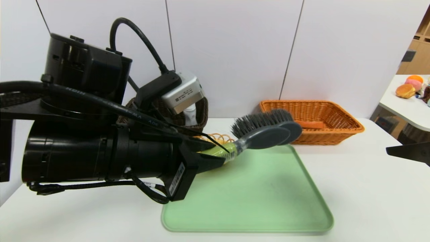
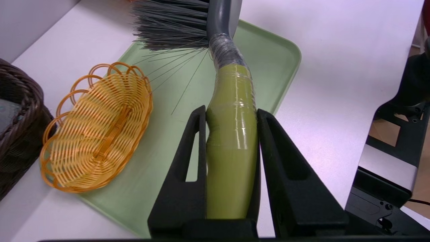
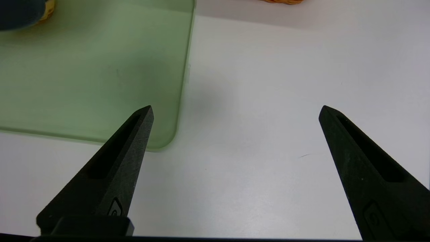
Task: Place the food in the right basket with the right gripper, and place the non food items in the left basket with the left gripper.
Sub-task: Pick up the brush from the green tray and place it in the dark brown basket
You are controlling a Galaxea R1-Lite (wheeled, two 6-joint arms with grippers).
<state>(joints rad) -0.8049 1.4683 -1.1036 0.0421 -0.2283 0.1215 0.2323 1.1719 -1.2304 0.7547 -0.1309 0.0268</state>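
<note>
My left gripper (image 1: 218, 154) (image 2: 231, 111) is shut on the green handle of a brush (image 1: 265, 129) (image 2: 231, 141), and holds it in the air above the back of the green tray (image 1: 255, 201). The brush's grey bristle head points toward the right basket (image 1: 346, 124), an orange wicker one that holds an orange food item (image 1: 310, 124). The left basket (image 1: 200, 112) (image 2: 16, 134), dark brown wicker, stands behind my left arm and is largely hidden by it. My right gripper (image 3: 235, 109) hangs open and empty over bare table beside the tray's near right corner (image 3: 161, 134).
A small yellow wicker basket (image 2: 97, 131) (image 1: 220, 137) lies on the tray's back left part. A white bottle (image 1: 190, 116) shows inside the left basket. A side table with toy foods (image 1: 408, 89) stands off to the far right.
</note>
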